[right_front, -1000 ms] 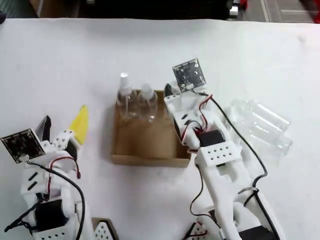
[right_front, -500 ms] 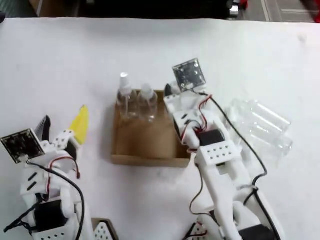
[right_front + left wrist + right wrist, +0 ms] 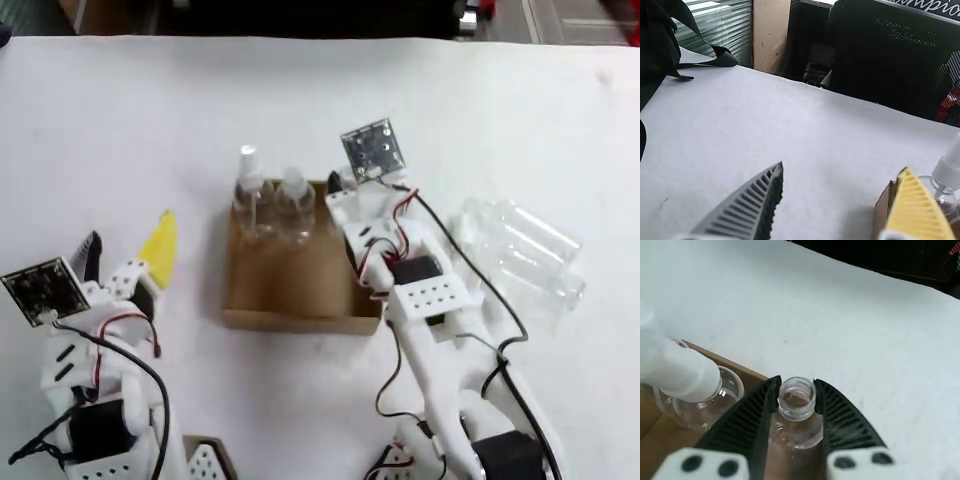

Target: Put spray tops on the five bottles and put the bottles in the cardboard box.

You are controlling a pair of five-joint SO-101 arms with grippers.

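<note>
You're clamping a clear glossy plastic bottle (image 3: 796, 415) in the right gripper (image 3: 795, 384), ribbed matt black plastic. Matt brown cardboard box (image 3: 290, 295); glossy clear loose bottles (image 3: 520, 250) are lying at its 3 o'clock.

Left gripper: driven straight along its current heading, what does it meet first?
Looks free as far as shown: the open left gripper points across bare white table. The brown cardboard box sits beside its yellow finger, probably just off the line; depth is unclear.

Cardboard box (image 3: 290, 318): one. Bottles: five (all clear). Three are upright bottles (image 3: 295, 205) in the box, one of them a held bottle (image 3: 796, 410); two, as far as I can tell, are lying bottles (image 3: 520, 250) on the tabletop (image 3: 150, 110). Spray tops (image 3: 248, 160) fitted: two plainly seen. Pincers: two, left pincer (image 3: 128, 232) and right pincer (image 3: 342, 184).
</note>
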